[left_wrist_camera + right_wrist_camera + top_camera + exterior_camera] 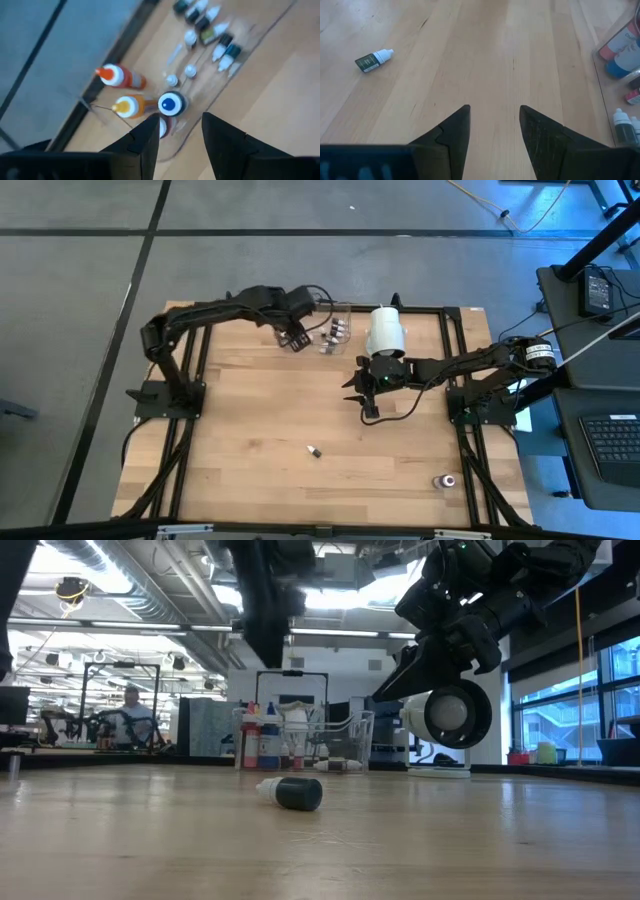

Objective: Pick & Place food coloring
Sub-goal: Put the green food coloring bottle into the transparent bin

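Observation:
A clear tray [345, 308] at the table's far middle holds the food coloring. In it stand two orange-topped bottles [125, 77] and a blue-topped one [170, 104], and several small vials [212, 30] lie at its other end. My left gripper [180, 119] hangs open above the tray's left end [293, 340], with nothing between its fingers. A dark vial with a white cap [372, 59] lies on its side on the bare wood [314, 451]. My right gripper [494, 107] hovers open over mid-table [362, 400], empty. Another bottle [445, 480] lies near the front right.
A big white cylinder [385, 330] stands just right of the tray, close to my right arm. Black frame rails [455, 310] run along the table's far, left and right edges. Bare wood spreads across the table's near half around the dark vial [292, 793].

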You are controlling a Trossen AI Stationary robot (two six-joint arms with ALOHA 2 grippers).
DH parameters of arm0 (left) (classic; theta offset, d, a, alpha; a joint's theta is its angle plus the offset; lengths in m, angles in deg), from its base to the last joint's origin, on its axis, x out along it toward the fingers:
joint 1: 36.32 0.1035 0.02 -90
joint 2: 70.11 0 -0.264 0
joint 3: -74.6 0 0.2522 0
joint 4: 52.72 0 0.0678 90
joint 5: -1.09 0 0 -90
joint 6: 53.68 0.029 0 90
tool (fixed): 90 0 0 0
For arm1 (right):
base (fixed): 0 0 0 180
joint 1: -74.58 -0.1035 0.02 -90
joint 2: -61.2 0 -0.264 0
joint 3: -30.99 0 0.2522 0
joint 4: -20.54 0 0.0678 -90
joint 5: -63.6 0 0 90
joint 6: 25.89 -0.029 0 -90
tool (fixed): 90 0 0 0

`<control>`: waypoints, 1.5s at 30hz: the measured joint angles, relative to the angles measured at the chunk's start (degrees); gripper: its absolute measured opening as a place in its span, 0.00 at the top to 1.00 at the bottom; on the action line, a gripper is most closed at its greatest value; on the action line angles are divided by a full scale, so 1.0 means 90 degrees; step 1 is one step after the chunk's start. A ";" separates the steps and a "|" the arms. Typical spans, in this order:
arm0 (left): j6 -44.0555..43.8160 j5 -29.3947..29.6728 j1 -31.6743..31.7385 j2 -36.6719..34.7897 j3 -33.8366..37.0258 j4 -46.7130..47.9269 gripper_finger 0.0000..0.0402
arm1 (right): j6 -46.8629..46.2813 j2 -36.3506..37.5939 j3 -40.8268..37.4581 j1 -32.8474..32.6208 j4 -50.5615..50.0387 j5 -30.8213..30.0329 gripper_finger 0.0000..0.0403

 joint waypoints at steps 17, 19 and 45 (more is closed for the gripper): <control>0.1258 -0.2286 -0.3208 -0.1120 0.3075 -0.4737 0.64 | 0.0216 0.0000 -0.0002 0.0000 -0.0058 0.0005 0.57; 0.1298 -0.2287 -0.3538 -0.1033 0.3464 -0.5414 0.64 | 0.0216 0.0000 -0.0002 0.0000 -0.0054 0.0005 0.57; 0.1344 -0.2757 -0.4331 0.0833 0.4061 -0.7333 0.64 | 0.0170 0.0000 -0.0005 0.0000 -0.0027 0.0002 0.57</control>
